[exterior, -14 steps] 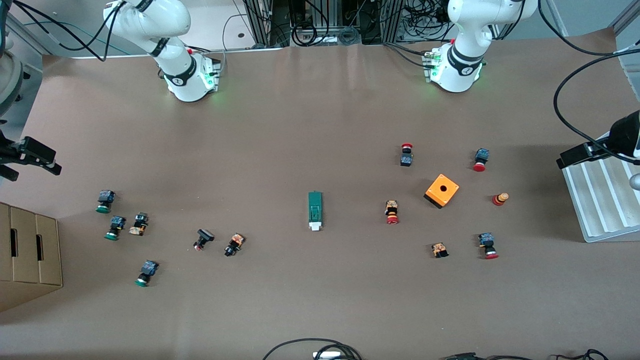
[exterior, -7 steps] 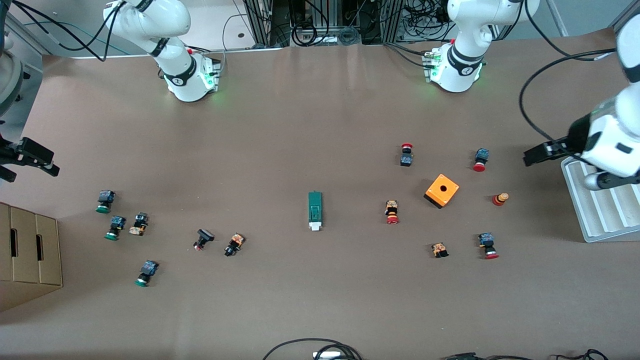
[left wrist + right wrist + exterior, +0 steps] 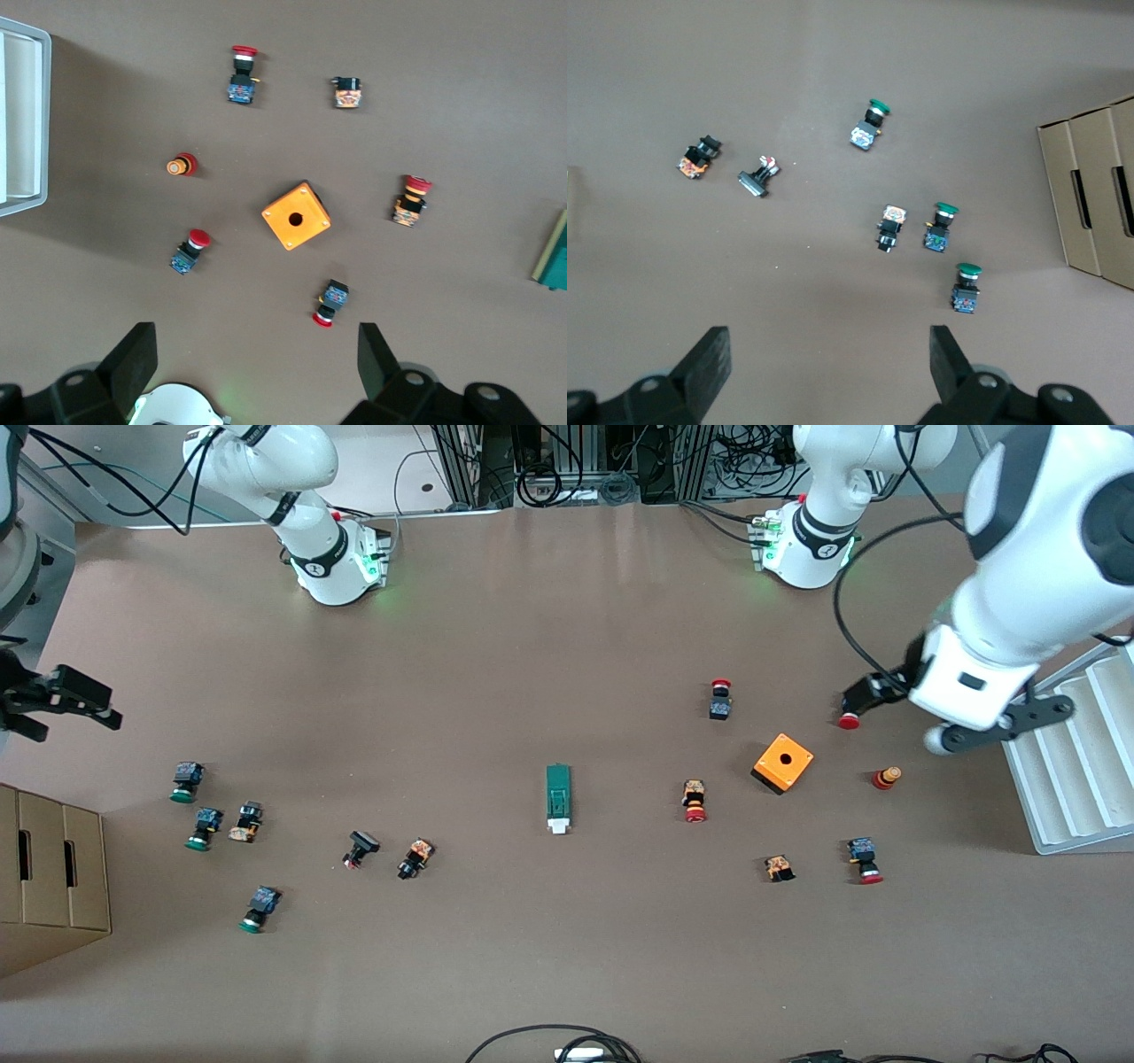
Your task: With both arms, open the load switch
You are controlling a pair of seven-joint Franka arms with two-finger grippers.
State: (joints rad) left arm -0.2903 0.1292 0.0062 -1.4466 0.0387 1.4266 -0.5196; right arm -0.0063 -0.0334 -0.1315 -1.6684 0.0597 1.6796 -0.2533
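My left gripper hangs wide open, empty, over red-capped buttons near the orange box. My right gripper is likewise wide open and empty, waiting at table's edge. Load switch lies untouched mid-table, between both. Left arm has swung inward vs. earlier, prob. approaching.

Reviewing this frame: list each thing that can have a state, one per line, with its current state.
load switch: lying flat mid-table, untouched, white lever end toward the front camera.
left gripper: jaws open, empty, in the air over the red-capped buttons.
right gripper: jaws open, empty, above the table near the green-capped buttons.
orange box: resting on the table, hole facing up.
cardboard box: resting at the right arm's end of the table.
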